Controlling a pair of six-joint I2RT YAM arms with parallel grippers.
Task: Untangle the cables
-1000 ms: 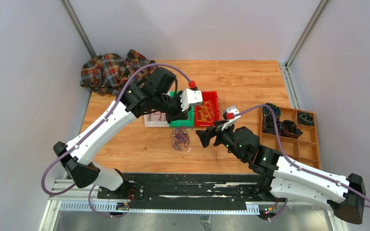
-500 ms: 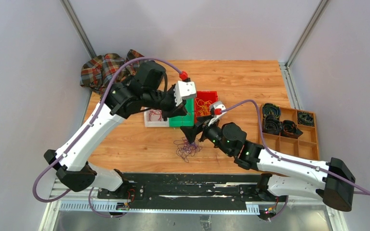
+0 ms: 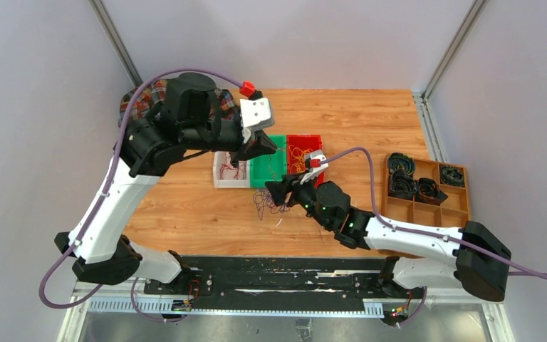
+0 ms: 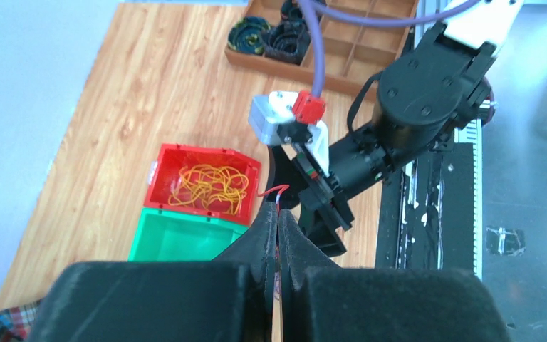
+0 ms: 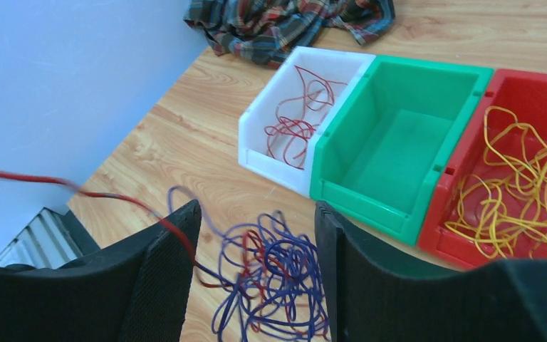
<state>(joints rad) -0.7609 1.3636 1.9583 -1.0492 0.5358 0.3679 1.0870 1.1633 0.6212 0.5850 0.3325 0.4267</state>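
- Sorted: yellow cables (image 5: 513,192) in the red bin (image 5: 459,249), red cables (image 5: 295,128) in the white bin (image 5: 278,167); the green bin (image 5: 392,149) holds nothing.
- Remaining: a purple-red tangle (image 5: 271,278) on the table (image 5: 206,135), lower centre of the right wrist view.
- Left gripper (image 4: 278,231) is pinched on a red cable (image 5: 78,191) running from the tangle; right gripper (image 5: 256,228) is spread above it.

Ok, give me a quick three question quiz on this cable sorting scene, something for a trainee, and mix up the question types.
1. True or false: the green bin holds no cables.
2. What colour are the cables lying in the red bin? A) yellow-orange B) dark red C) purple
3. Fill in: the ___ pincer is shut on a thin red cable.

Key:
1. True.
2. A.
3. Left. The left pincer pinches it, while the right pincer is open by the loose tangle.
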